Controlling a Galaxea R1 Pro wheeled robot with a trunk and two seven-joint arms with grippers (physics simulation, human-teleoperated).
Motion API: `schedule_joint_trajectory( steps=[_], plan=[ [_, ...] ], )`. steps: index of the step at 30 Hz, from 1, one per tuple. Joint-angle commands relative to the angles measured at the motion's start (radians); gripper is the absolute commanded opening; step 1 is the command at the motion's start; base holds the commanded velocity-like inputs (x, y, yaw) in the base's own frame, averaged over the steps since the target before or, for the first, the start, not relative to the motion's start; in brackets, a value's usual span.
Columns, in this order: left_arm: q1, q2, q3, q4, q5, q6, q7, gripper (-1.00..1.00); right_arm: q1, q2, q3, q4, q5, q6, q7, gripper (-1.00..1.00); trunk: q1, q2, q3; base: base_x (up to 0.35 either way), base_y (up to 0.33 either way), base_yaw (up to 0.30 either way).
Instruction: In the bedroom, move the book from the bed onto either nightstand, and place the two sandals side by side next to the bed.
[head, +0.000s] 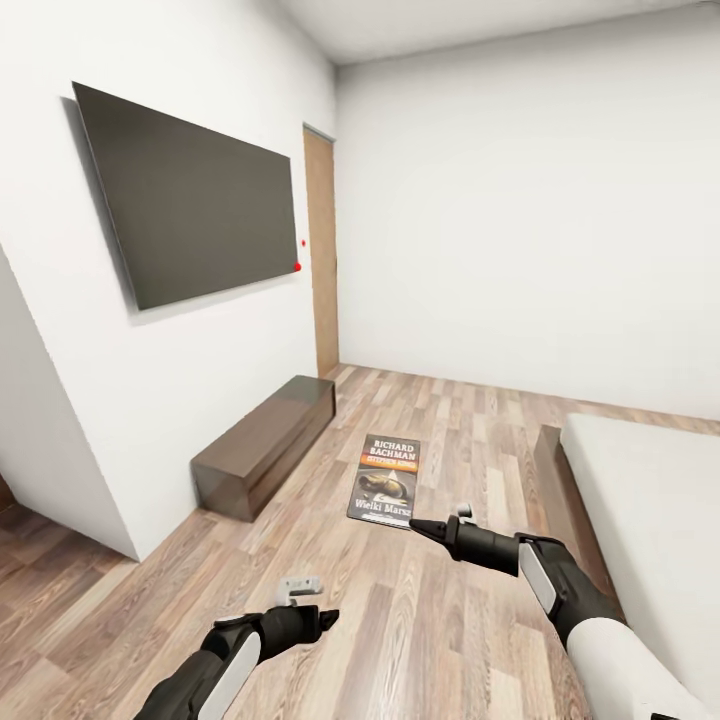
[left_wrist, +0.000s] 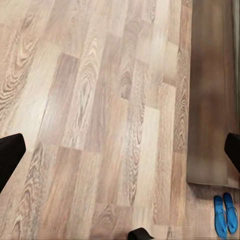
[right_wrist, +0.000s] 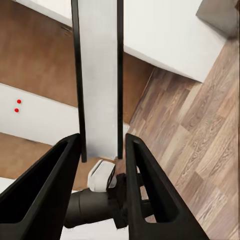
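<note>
My right gripper (head: 415, 525) is shut on the book (head: 385, 480) and holds it in the air above the wooden floor, cover facing the head camera. In the right wrist view both fingers (right_wrist: 65, 170) press on the book's edge (right_wrist: 100, 75), white pages between dark covers. The bed (head: 650, 480), grey mattress on a dark frame, lies to the right of that arm. My left gripper (head: 325, 618) hangs low and open, its fingertips (left_wrist: 10, 155) far apart over bare planks. Two blue sandals (left_wrist: 224, 215) lie side by side on the floor by a dark wooden slab (left_wrist: 212, 100). Either nightstand is out of view.
A long low dark TV cabinet (head: 265, 440) stands against the left wall under a wall-mounted black screen (head: 190, 195). A wooden door (head: 322, 260) is in the far corner. Open plank floor stretches between the cabinet and the bed.
</note>
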Motion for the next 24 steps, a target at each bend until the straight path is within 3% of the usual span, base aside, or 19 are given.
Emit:
schedule_joint_trajectory(
  steps=[1, 24],
  plan=[
    [-0.001, 0.001, -0.001, -0.001, 0.004, 0.004, 0.0, 1.0, -0.001, 0.0, -0.002, 0.0, -0.007, 0.008, 0.001, -1.0, 0.001, -0.002, -0.001, 0.0, 0.0, -0.295],
    [-0.001, 0.001, -0.001, -0.002, 0.004, 0.004, 0.0, 1.0, -0.001, 0.001, -0.004, 0.001, -0.007, 0.008, 0.001, -1.0, 0.001, -0.002, -0.001, 0.0, 0.0, -0.263]
  ],
)
